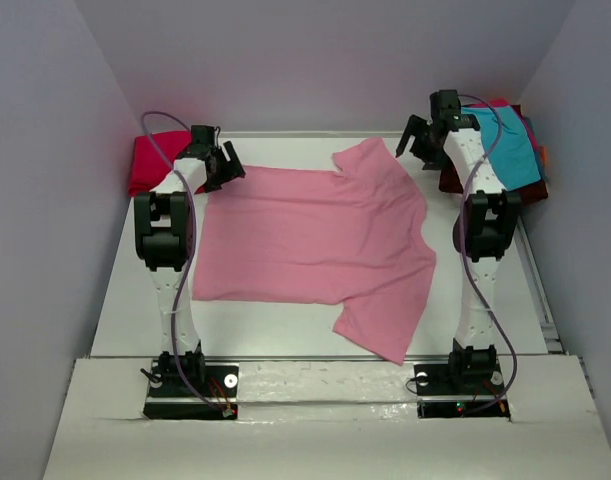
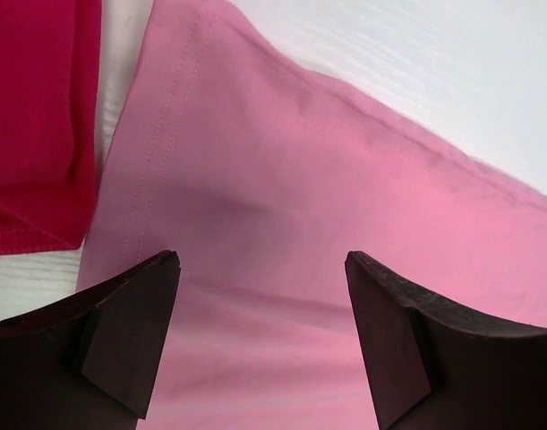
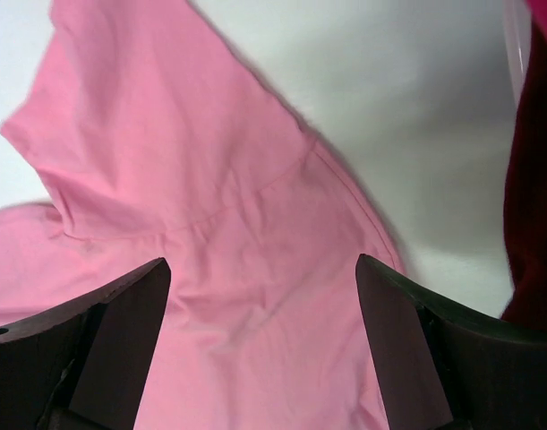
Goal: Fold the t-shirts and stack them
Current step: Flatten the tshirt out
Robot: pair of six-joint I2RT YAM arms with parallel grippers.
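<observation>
This light pink cotton t-shirt (image 1: pixel 315 235) looks limp (it'll sag), so I'd pinch its far corners. My left gripper (image 2: pixel 262 260) and right gripper (image 3: pixel 262 262) hover there, fingers spread, empty.

Left pincer (image 2: pixel 262 260) and right pincer (image 3: pixel 260 262) gape wide.

The right pincer (image 3: pixel 261 262), jaws apart, hangs above the pink t-shirt (image 3: pixel 192 170).

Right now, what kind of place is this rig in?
Likely a robot-lab test cell: white table boxed in by plain walls, left arm and right arm bolted at its edge, pink t-shirt spread flat.
</observation>
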